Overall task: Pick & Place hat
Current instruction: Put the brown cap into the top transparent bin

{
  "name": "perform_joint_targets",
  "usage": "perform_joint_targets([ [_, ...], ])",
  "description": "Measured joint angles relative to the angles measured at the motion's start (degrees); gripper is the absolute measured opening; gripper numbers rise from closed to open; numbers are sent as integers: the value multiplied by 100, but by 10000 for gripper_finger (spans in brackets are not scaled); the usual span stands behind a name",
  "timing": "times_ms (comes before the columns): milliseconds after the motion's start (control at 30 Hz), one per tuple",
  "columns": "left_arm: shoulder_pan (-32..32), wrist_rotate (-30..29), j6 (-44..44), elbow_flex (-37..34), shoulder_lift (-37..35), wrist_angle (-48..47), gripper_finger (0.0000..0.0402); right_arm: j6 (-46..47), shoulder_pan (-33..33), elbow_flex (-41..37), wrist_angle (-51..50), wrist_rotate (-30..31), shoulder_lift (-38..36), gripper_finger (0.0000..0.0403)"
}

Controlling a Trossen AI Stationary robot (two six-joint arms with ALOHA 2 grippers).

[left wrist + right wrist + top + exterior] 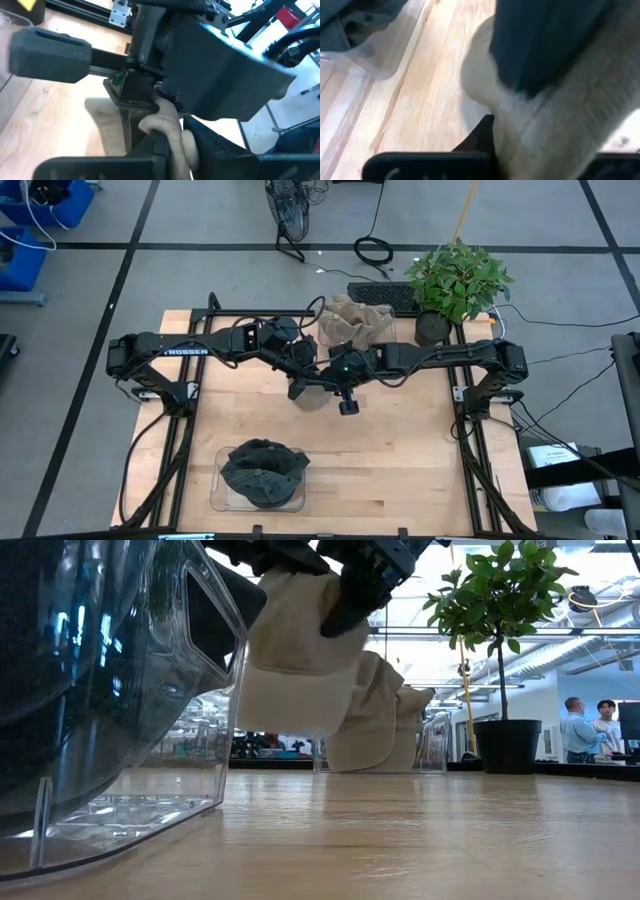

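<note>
A beige hat point(314, 397) hangs in the air over the middle of the table, between my two grippers; in the low view the hat point(292, 660) is clear of the wood, brim downward. My left gripper point(302, 383) comes from the table's left and is shut on it. My right gripper point(344, 390) comes from the right and is shut on it too. More beige hats point(356, 320) are stacked in a clear holder at the far edge. Dark hats point(262, 472) lie in a clear tray point(222, 498) near the front left. My left gripper pinches a rolled fold of the hat's beige cloth point(169, 131) between its two fingers, at the hat's upper part. The hat hangs below, lifted clear of the table. My right gripper holds the hat's upper part point(318, 600) from above, one dark finger point(483, 134) against the cloth point(555, 125); the hat hangs below it, clear of the table.
A potted plant point(456, 280) stands at the far right corner. The clear tray's wall point(215, 690) fills the left of the low view. Bare wood point(400, 460) lies at the front right. People point(590, 730) stand in the room beyond the table.
</note>
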Motion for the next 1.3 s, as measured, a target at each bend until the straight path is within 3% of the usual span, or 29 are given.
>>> perform_joint_targets([
  [200,2,-28,65,0,0,10,90,297,-37,0,-602,-24,-127,4],
  [433,17,-59,80,4,0,71,185,220,-95,-7,-856,-2,-251,3],
  [633,35,-394,131,4,0,208,273,-64,-244,-7,-1133,-10,-341,2],
  [767,49,-1005,87,4,0,214,303,-300,-349,-7,-1352,-14,-437,2],
  [867,52,-1545,-25,4,0,252,306,-475,-418,-7,-1559,-13,-496,2],
  [1067,7,-1963,231,4,0,396,277,-528,-543,-53,-1943,8,-606,1],
  [1200,9,-2189,394,4,-9,316,225,-417,-615,-349,-1589,15,-745,1],
  [1300,8,-2211,577,6,-114,98,160,-191,-696,-527,-1293,-2,-842,1],
])
